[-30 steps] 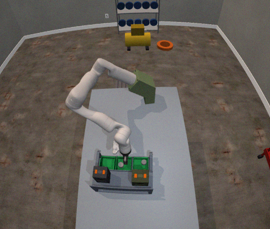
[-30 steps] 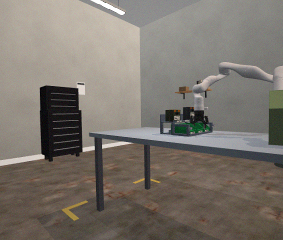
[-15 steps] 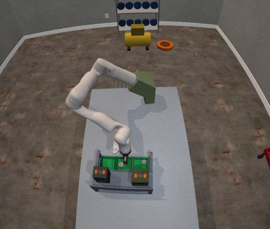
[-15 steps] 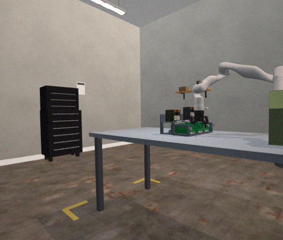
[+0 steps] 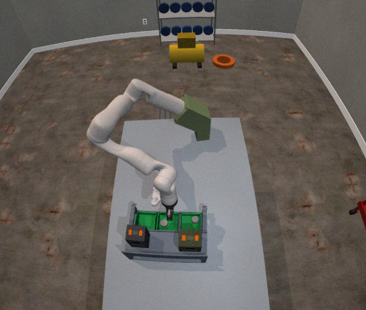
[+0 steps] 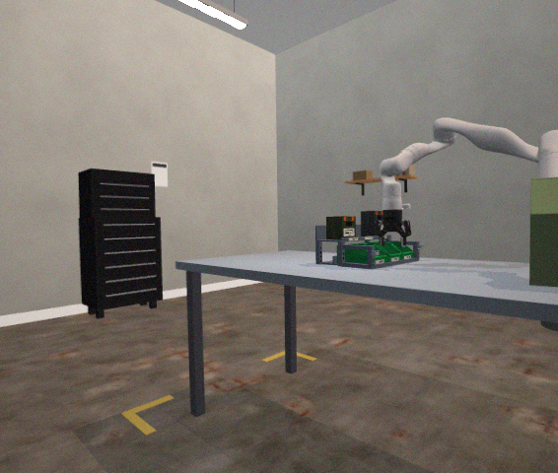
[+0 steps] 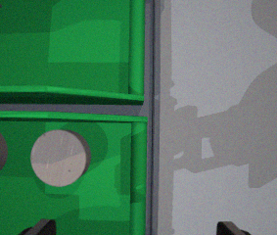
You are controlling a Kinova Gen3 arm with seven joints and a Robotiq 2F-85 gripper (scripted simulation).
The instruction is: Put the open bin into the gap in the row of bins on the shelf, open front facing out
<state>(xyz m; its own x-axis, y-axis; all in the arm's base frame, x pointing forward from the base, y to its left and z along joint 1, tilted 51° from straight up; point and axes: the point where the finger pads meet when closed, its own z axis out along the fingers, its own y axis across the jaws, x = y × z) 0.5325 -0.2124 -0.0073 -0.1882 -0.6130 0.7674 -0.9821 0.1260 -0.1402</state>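
Green bins fill the row on the shelf (image 5: 203,213) in the top view: three of them side by side, the middle bin (image 5: 167,221) sitting level with its neighbours at 9 and 3 o'clock, a grey round part (image 5: 163,223) lying in it. The gripper (image 5: 169,211) hangs over the middle bin's edge at 12 o'clock, fingers spread wide and holding nothing. Two dark boxes (image 5: 137,235) stand on the board at 6 o'clock of the bins. From the exterior view, the shelf (image 6: 326,249) sits on the grey table (image 6: 269,272), the bins (image 6: 381,252) low in its frame, and the gripper (image 6: 394,233) stands just above them, jaws apart. In the wrist view, the middle bin (image 7: 104,196) lies at 7 o'clock with the round part (image 7: 61,158) inside, a neighbouring bin (image 7: 79,44) at 11 o'clock, a grey shelf rail (image 7: 150,98) beside both, and bare table (image 7: 216,64) at 3 o'clock; two dark fingertips show well apart at the bottom edge.
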